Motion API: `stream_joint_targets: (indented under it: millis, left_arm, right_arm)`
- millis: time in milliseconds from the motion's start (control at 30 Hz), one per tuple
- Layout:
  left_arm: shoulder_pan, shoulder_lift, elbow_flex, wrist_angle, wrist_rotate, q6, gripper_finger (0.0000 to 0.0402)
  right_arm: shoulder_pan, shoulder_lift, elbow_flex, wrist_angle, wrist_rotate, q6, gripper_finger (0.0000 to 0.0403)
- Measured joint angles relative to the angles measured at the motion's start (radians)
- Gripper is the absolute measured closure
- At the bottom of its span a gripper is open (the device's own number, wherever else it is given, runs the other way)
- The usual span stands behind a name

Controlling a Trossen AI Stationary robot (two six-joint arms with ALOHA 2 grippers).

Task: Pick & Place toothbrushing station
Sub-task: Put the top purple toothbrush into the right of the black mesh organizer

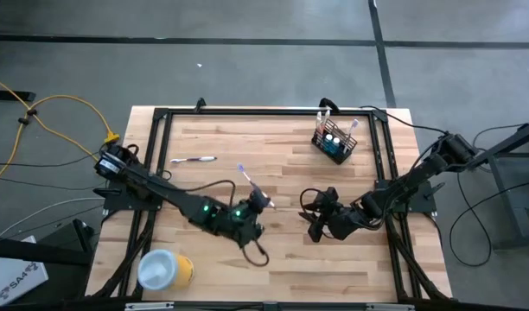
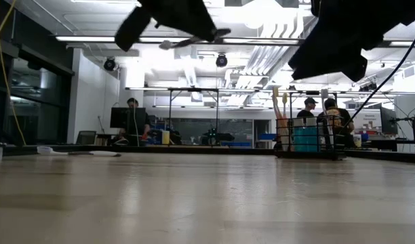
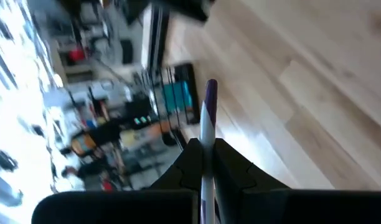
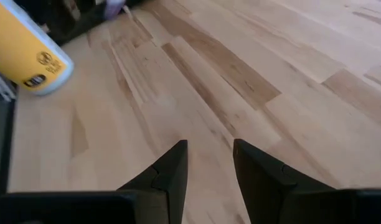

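The black wire-mesh holder (image 1: 334,142) stands on its base at the table's far right, with toothbrushes and two blue tubes upright in it; it also shows in the low view (image 2: 309,137) and the left wrist view (image 3: 178,96). My left gripper (image 1: 263,202) hangs over the table's middle, shut on a white-and-purple toothbrush (image 1: 247,179). A second toothbrush (image 1: 193,160) lies flat at the far left. My right gripper (image 4: 209,162) is open above bare wood, to the right of the left one (image 1: 315,218). My left gripper pinches the toothbrush's shaft (image 3: 205,140) between its two fingers. The brush runs across the fingers, and its purple-tipped end (image 3: 210,92) sticks out well past the fingers toward the far left. The gripper slants slightly downward, and the brush is lifted clear of the table.
A yellow cylinder with a white top (image 1: 165,269) stands upright at the near left corner. A black metal frame (image 1: 264,111) borders the wooden table. People stand in the room beyond the far edge. Bare wood lies between the grippers and the holder.
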Motion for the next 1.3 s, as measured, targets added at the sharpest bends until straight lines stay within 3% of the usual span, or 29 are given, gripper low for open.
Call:
stream_joint_targets:
  millis: [167,567,800,1100,1300]
  left_arm:
    - [-0.048,0.043,0.000,0.093,-0.005,0.156,0.0394]
    - [-0.133,0.172,0.000,0.269,-0.130,0.481,0.0394]
    - [-0.193,0.226,0.000,0.478,-0.165,0.683,0.0394]
    - [-0.257,0.230,0.001,0.747,-0.105,0.923,0.0394]
    - [-0.275,0.230,0.001,0.768,-0.007,0.997,0.0394]
  right_arm:
    - [0.000,0.000,0.000,0.078,-0.039,-0.002,0.0283]
    - [0.000,0.000,0.000,0.222,-0.156,-0.008,0.0283]
    - [0.000,0.000,0.000,0.332,-0.237,-0.073,0.0283]
    - [0.000,0.000,0.000,0.513,-0.390,-0.156,0.0283]
    - [-0.009,0.000,0.000,0.574,-0.412,-0.174,0.0283]
